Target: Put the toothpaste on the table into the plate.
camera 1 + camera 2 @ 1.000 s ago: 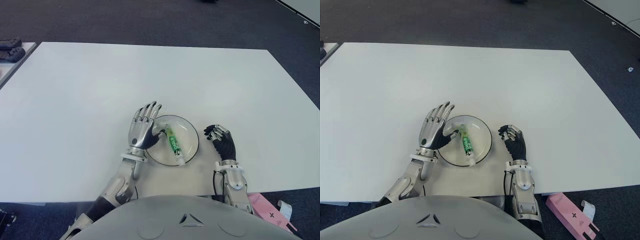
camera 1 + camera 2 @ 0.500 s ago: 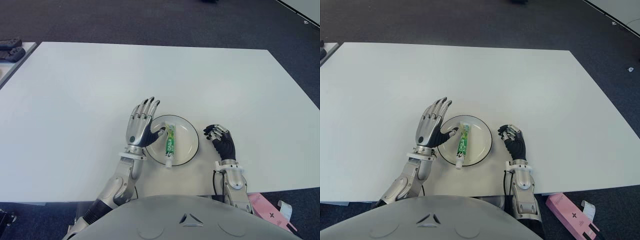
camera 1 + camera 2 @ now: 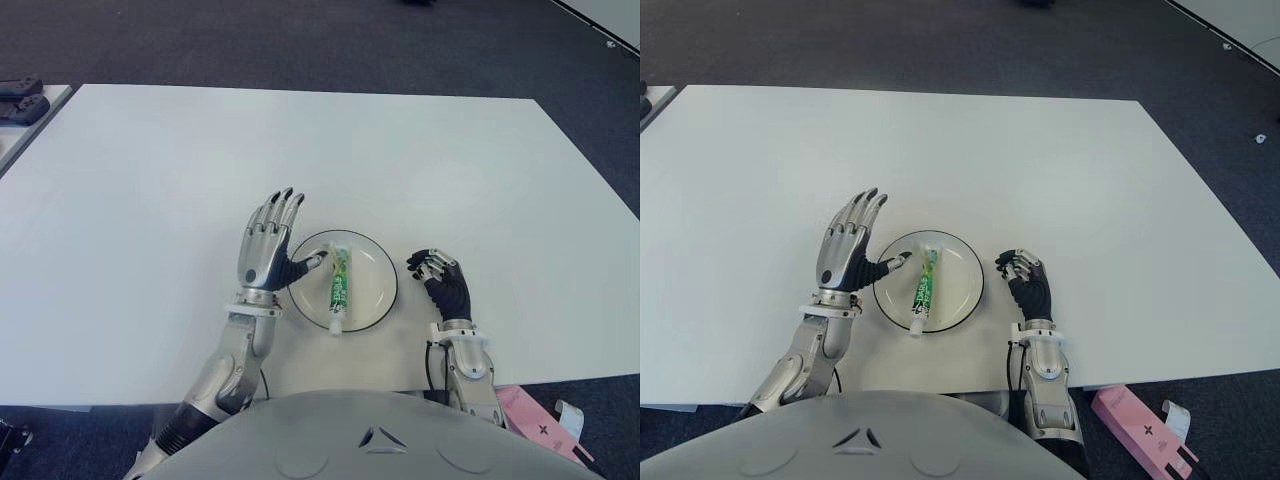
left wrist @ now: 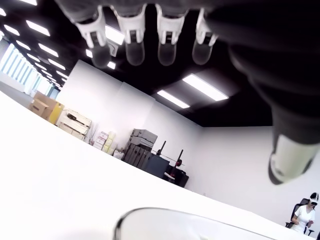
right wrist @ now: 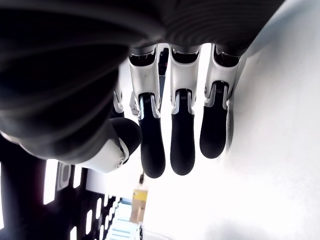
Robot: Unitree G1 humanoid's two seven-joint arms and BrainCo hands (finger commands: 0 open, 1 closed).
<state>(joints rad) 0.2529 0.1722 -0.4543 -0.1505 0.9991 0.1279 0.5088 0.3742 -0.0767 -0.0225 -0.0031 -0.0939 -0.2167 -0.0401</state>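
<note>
A green and white toothpaste tube [image 3: 339, 288] lies in the round white plate [image 3: 377, 275] near the table's front edge, its cap end over the plate's near rim. My left hand [image 3: 268, 250] stands just left of the plate, fingers spread upward and holding nothing, its thumb tip over the plate's left part. The plate's rim [image 4: 165, 216] shows low in the left wrist view under my spread fingers [image 4: 135, 42]. My right hand [image 3: 442, 282] shows right of the plate with its fingers [image 5: 182, 135] curled and nothing in them.
The white table [image 3: 300, 150] stretches far ahead and to both sides. A pink box [image 3: 535, 420] lies on the floor at the lower right. Dark objects [image 3: 20, 100] sit on another surface at the far left.
My left hand let go of the toothpaste and drew back to the left. The tube swung from a slant to nearly straight in the plate. The right hand stayed still.
</note>
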